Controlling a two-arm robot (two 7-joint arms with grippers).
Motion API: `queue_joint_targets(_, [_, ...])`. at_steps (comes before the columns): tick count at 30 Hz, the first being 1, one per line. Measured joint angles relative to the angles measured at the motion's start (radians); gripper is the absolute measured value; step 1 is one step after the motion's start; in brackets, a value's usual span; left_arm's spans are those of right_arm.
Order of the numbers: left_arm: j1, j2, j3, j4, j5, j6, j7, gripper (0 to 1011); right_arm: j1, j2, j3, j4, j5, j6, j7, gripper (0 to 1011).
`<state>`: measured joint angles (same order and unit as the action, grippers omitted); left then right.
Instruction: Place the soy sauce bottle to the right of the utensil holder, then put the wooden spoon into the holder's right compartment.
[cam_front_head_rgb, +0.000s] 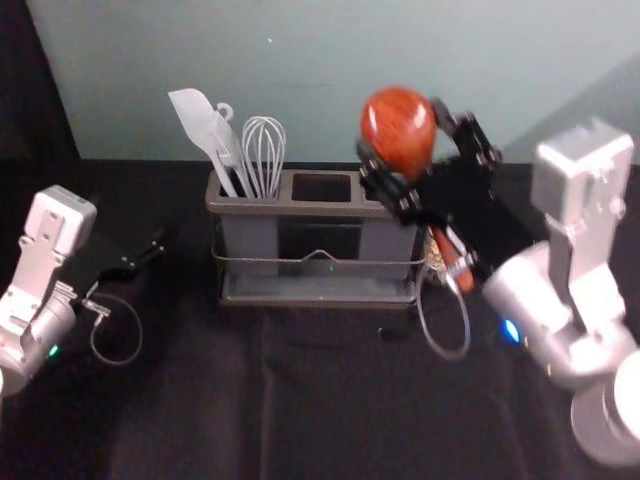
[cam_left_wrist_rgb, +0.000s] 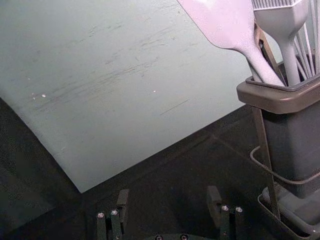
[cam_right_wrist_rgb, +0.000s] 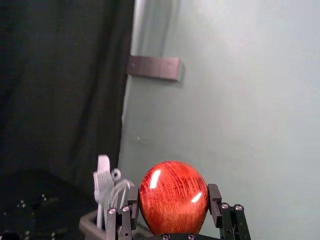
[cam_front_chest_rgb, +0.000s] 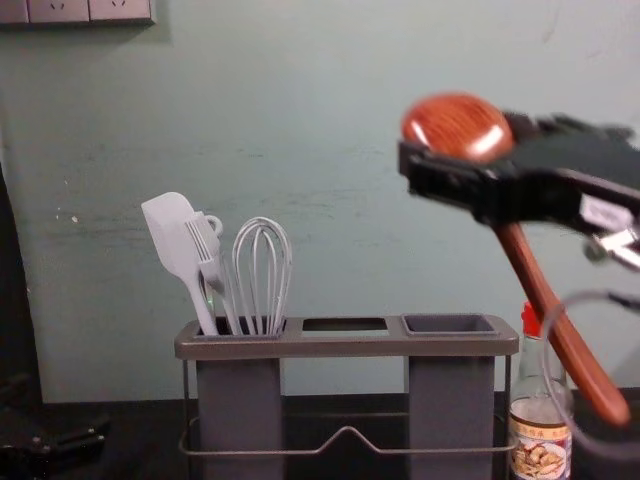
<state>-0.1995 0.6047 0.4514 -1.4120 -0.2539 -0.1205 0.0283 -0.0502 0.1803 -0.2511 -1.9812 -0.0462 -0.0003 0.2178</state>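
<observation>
While the right arm reaches in from the right, its gripper (cam_front_head_rgb: 405, 132) is raised above the right end of the utensil holder (cam_front_head_rgb: 300, 208), the fingers closed about the head of the wooden spoon (cam_front_chest_rgb: 455, 125), one on either side. The spoon hangs tilted, head uppermost, its handle slanting down and to the right. The left gripper (cam_front_head_rgb: 148, 256) is parked left of the holder, its fingers well apart with nothing between them. The soy sauce bottle (cam_front_chest_rgb: 531, 411) stands upright just to the right of the holder, beside the right compartment (cam_front_chest_rgb: 450, 410). In the head view, the right gripper and spoon handle hide much of the bottle; in the chest view, the handle passes in front of it, and the lower edge cuts off its base. The bottle's label (cam_front_chest_rgb: 540, 457) carries a picture and print too small to read.
</observation>
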Motion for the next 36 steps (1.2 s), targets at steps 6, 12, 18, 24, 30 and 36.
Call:
queue_joint_targets(6, [0.000, 0.000, 0.000, 0.000, 0.000, 0.000, 0.000, 1000, 0.159, 0.018, -0.009, 0.095, 0.049, 0.000, 0.072, 837])
queue_joint_targets(12, [0.000, 0.000, 0.000, 0.000, 0.000, 0.000, 0.000, 1000, 0.284, 0.011, -0.015, 0.199, 0.115, -0.013, 0.123, 837])
queue_joint_targets(18, [0.000, 0.000, 0.000, 0.000, 0.000, 0.000, 0.000, 1000, 0.357, -0.016, -0.021, 0.305, 0.182, -0.063, 0.144, 837])
queue_joint_targets(24, [0.000, 0.000, 0.000, 0.000, 0.000, 0.000, 0.000, 1000, 0.394, -0.046, -0.019, 0.396, 0.237, -0.144, 0.144, 837])
queue_joint_targets(30, [0.000, 0.000, 0.000, 0.000, 0.000, 0.000, 0.000, 1000, 0.407, -0.075, -0.008, 0.470, 0.296, -0.223, 0.136, 837])
queue_joint_targets(36, [0.000, 0.000, 0.000, 0.000, 0.000, 0.000, 0.000, 1000, 0.404, -0.095, -0.002, 0.519, 0.340, -0.282, 0.122, 837])
